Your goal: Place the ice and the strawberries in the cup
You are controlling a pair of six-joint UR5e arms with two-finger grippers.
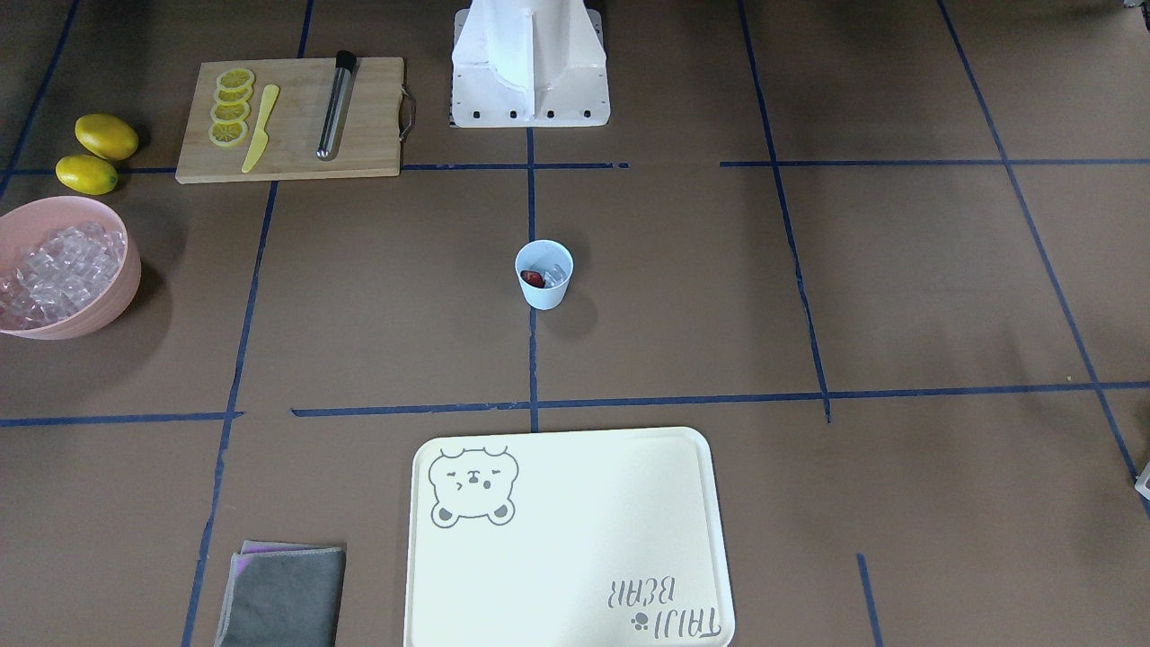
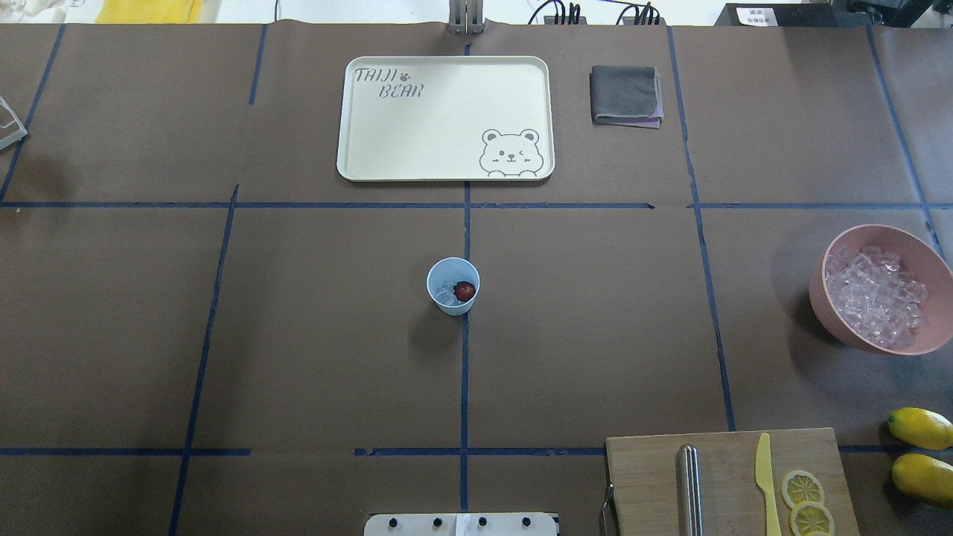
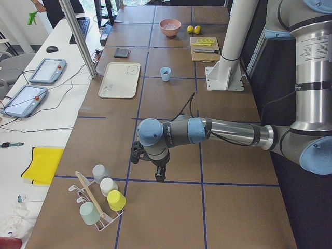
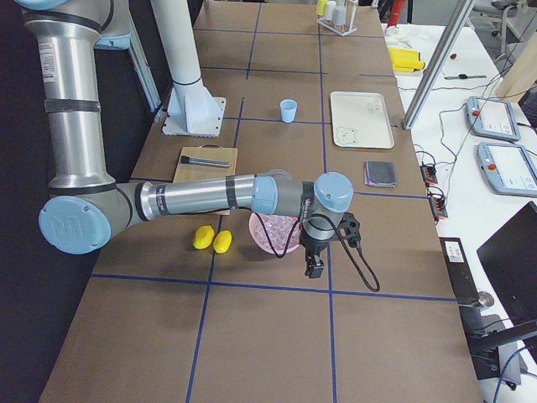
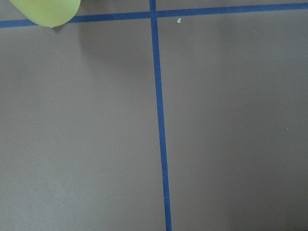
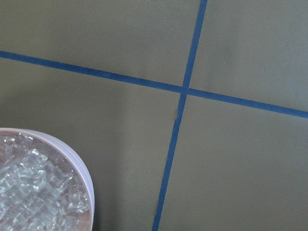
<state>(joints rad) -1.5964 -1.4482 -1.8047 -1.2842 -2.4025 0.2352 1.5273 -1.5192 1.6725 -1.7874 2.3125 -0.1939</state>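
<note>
The pale blue cup stands upright at the table's middle, also seen from overhead. Inside it lie one dark red strawberry and a few ice cubes. More ice fills the pink bowl at the robot's right. The left gripper hangs low over the table's left end, far from the cup. The right gripper hangs just beyond the pink bowl. Both show only in the side views, so I cannot tell whether they are open or shut.
A wooden cutting board holds lemon slices, a yellow knife and a metal rod. Two lemons lie beside it. A cream tray and grey cloth lie across the table. A cup rack stands near the left gripper.
</note>
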